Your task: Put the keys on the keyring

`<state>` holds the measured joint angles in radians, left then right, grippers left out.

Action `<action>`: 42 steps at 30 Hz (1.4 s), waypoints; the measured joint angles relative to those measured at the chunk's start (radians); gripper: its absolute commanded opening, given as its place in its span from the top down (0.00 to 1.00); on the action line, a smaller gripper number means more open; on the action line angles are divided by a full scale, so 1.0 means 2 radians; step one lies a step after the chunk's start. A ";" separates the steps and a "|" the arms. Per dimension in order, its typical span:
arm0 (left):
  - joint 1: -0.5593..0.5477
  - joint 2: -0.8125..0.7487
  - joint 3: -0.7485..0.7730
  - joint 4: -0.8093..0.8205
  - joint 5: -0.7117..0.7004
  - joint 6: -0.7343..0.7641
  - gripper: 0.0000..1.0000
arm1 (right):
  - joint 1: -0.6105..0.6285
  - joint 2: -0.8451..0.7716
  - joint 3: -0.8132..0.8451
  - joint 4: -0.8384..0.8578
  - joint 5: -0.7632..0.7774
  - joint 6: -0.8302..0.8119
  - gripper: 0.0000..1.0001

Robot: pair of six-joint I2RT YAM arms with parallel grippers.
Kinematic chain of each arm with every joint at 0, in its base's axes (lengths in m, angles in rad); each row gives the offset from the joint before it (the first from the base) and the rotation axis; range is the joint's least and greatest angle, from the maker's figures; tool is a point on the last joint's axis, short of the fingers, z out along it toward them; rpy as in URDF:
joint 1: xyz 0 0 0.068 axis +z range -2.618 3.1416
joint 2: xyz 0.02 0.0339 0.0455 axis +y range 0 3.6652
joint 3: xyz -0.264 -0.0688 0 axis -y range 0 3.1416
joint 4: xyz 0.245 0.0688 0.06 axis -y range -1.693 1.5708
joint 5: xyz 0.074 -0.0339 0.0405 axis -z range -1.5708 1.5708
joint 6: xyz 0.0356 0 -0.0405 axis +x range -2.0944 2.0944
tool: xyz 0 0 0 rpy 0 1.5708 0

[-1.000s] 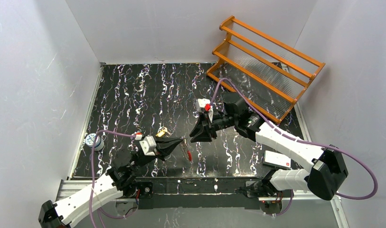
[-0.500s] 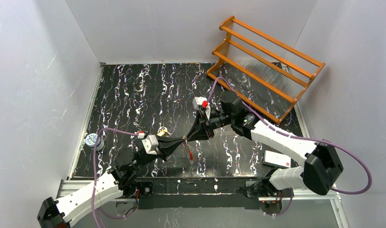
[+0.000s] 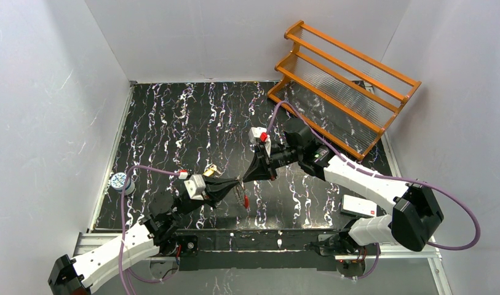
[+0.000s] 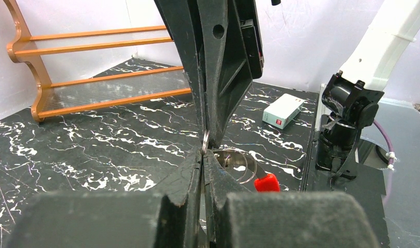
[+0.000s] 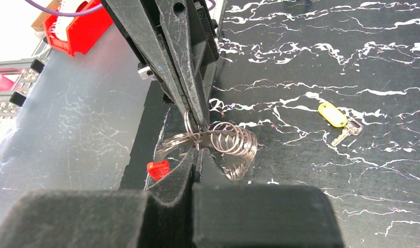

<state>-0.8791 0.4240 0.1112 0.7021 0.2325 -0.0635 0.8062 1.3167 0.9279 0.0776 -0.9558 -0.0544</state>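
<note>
The keyring (image 3: 242, 193) is a bundle of thin silver wire loops with a short red section (image 3: 245, 201). It hangs between the two gripper tips, well above the black marbled table. My left gripper (image 3: 237, 182) is shut on a small loop (image 4: 205, 140) at its top. My right gripper (image 3: 243, 177) meets it tip to tip and is shut on the same wire (image 5: 190, 122). Coils (image 5: 233, 140) and the red section (image 5: 158, 169) dangle beside the fingers. The key lies on the table to the left: a silvery one with a yellow tag (image 5: 347, 133), also visible from above (image 3: 211, 168).
An orange slatted rack (image 3: 342, 86) leans at the back right corner. A small white box (image 3: 359, 206) lies near the right arm's base. A round blue-and-white object (image 3: 120, 182) sits at the table's left edge. White walls close in on three sides.
My right gripper moved left and down to the left gripper's tip and went from open to shut on the keyring. The left gripper nudged forward, still holding the ring.
</note>
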 measured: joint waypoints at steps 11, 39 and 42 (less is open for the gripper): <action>0.000 0.002 0.000 -0.002 0.000 0.000 1.00 | 0.000 0.020 0.006 -0.004 -0.009 -0.003 0.58; 0.000 0.004 0.000 0.004 0.000 0.000 1.00 | 0.014 0.003 0.002 0.042 0.002 0.013 0.76; 0.000 0.004 0.000 0.004 0.002 0.000 1.00 | 0.016 0.004 0.002 0.042 0.003 0.012 0.97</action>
<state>-0.8791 0.4328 0.1112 0.7101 0.2363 -0.0643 0.8375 1.3254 0.9321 0.1623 -0.9504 -0.0299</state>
